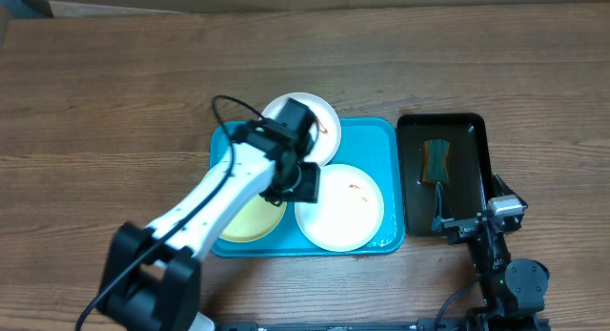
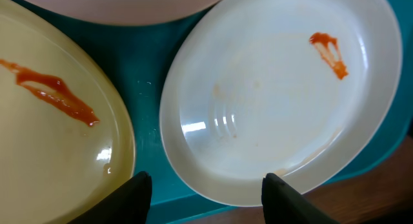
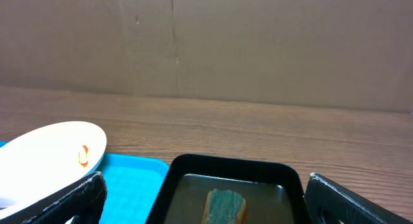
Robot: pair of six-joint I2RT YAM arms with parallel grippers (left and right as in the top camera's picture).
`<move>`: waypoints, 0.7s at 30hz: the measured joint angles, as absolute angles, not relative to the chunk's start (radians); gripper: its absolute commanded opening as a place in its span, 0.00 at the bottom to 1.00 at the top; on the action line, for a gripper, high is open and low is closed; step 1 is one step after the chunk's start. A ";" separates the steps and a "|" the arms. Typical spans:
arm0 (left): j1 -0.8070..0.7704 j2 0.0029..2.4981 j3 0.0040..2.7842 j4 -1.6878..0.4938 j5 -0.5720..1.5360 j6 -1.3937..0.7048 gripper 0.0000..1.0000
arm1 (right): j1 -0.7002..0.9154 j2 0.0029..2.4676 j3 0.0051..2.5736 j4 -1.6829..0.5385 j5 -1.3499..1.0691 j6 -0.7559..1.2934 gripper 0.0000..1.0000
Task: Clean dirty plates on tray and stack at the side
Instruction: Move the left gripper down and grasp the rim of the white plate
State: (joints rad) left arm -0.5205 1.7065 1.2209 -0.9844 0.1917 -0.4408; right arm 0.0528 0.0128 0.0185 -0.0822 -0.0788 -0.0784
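Ana: Where is the left hand (image 2: 206, 183)?

Ben: Close above the blue tray (image 1: 381, 133). The near edge of a white plate (image 2: 277, 101) lies right under it, between its two black fingers (image 2: 139, 198).

Ana: Is it squeezing the plate?

Ben: No. The fingers stand apart and nothing is pinched between them. One finger is over the plate's rim. The other is by the gap next to the yellow-green plate (image 2: 51, 146).

Ana: Are those plates close together?

Ben: Very. They sit side by side in the tray with just a thin strip of blue between them. The far white plate (image 1: 324, 116) is at the back, and its edge pokes out past the tray's rim.

Ana: What do they look like?

Ben: Round, shallow, smooth and shiny. Light glints on them. The white one under the hand has a small red smear (image 2: 329, 53). The yellow-green one has a long red streak (image 2: 58, 95).

Ana: And the tray?

Ben: Smooth plastic with rounded corners and a raised rim. It lies on the brown wooden tabletop (image 1: 114, 102).

Ana: What about the right hand (image 3: 206, 197)?

Ben: Its fingers are spread wide and hold nothing. It sits at the near end of a black tray (image 1: 472, 131), well apart from the plates. A greenish sponge (image 1: 437, 159) lies in that tray.
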 measured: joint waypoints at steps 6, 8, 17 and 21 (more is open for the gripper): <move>-0.562 1.775 1.218 -0.984 0.171 -0.462 0.59 | 0.053 0.013 0.019 -0.083 -0.079 -0.051 1.00; -0.561 1.777 1.218 -0.983 0.166 -0.465 0.59 | 0.053 0.013 0.020 -0.103 -0.079 -0.016 1.00; -0.532 1.777 1.222 -1.007 0.159 -0.463 0.62 | 0.053 0.257 0.427 -0.385 -0.078 0.106 1.00; -0.512 1.777 1.262 -1.084 0.155 -0.447 0.60 | 0.053 0.545 0.752 -0.660 -0.057 0.116 1.00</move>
State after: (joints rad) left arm -0.5117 1.7771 1.2621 -1.0843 0.1555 -0.4465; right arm 0.0528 0.5449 0.7521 -0.6598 -0.0574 0.1158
